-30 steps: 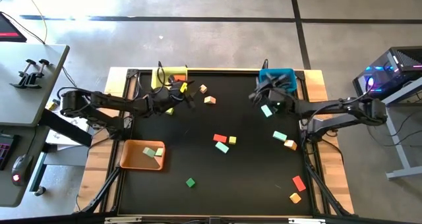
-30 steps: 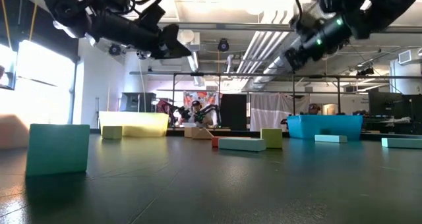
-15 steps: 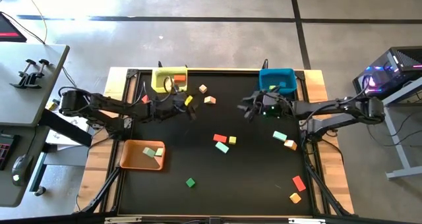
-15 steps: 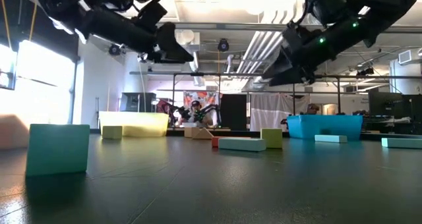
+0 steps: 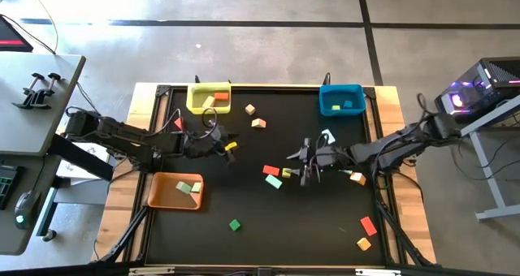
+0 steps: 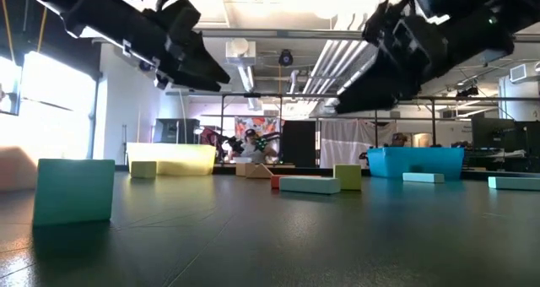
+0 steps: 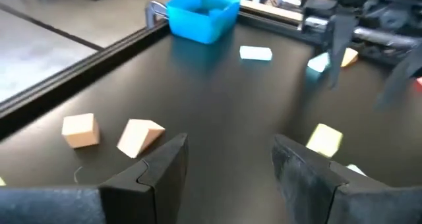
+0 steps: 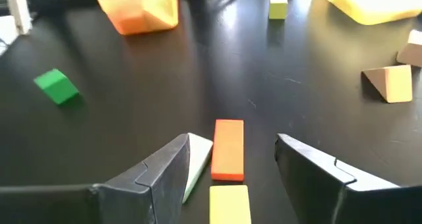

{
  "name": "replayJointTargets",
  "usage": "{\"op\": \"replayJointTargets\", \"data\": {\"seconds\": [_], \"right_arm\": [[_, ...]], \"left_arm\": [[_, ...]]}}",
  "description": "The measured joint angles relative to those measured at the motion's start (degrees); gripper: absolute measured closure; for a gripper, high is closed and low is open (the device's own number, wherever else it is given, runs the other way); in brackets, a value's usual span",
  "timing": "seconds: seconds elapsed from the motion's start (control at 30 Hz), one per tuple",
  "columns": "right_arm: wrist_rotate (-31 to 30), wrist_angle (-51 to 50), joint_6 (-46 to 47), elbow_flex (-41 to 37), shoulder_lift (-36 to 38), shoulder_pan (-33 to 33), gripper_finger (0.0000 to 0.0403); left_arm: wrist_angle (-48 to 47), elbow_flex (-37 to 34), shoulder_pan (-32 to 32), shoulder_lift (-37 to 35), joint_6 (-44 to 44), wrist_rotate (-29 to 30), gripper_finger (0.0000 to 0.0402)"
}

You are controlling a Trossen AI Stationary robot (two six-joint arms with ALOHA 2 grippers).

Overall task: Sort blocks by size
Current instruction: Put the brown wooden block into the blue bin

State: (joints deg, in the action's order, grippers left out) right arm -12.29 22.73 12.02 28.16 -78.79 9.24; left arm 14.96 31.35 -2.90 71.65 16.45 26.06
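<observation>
Orange-red, the flat bar block (image 8: pixel 228 149) lies mid-table straight ahead between the right gripper (image 8: pixel 231 178)'s spread, empty fingers, long axis toward twelve o'clock along their reach, while the left gripper (image 7: pixel 227 161), also released and empty, hangs well apart.

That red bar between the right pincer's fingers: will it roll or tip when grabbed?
The red bar lies flat with square edges, so it probably won't roll. It looks rigid. The mint block and yellow block crowd it, so they may get nudged.

Three bins (image 5: pixel 209 98), roughly fifteen visible blocks (image 5: pixel 271 171), two arms, each with one gripper (image 5: pixel 312 161).
</observation>
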Motion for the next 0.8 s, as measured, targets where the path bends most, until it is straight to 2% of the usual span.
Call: {"op": "replayJointTargets", "data": {"seconds": [0.2,0.37,0.53,0.63,0.8], "right_arm": [[-1.9,5.7,-0.6,0.0,-6.9,1.7,0.0182],[-6.2,12.0,-6.9,3.1,-11.2,-3.0,0.0159],[-5.5,9.7,-11.3,15.2,-17.0,-14.1,0.0135],[-1.5,2.4,-10.5,24.7,-22.3,-20.6,0.0131],[3.6,-13.2,-10.5,41.7,-32.9,-28.0,0.013]], "left_arm": [[0.0,0.0,-2.1,1.1,1.0,0.0,0.02],[0.0,0.0,-1.5,1.1,1.0,0.1,0.02],[-0.3,0.0,0.0,1.1,0.6,0.2,0.02],[-1.6,0.0,0.2,-0.5,-0.1,0.2,0.02],[-8.8,0.0,0.2,-7.5,-0.2,0.3,0.02]]}}
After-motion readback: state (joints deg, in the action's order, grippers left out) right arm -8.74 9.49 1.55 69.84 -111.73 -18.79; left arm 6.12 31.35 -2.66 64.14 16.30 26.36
